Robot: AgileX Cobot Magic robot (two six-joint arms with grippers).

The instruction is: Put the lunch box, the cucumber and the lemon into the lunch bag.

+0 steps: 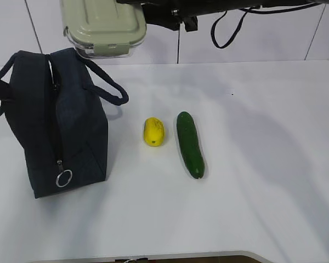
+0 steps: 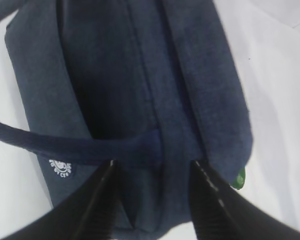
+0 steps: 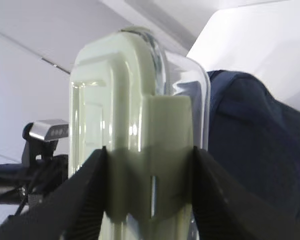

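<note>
White table carries lemon and cucumber; right gripper clamps lunch box above lunch bag; left gripper part-open around a handle.

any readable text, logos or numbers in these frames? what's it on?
No text can be read in any view.
Small white round logo on the lunch bag, seen in the left wrist view: it has tiny marks or letters, too small and blurred to read.
Lunch box lid: only moulded ridges, no lettering visible.
Lemon and cucumber: no stickers or labels visible.
</note>
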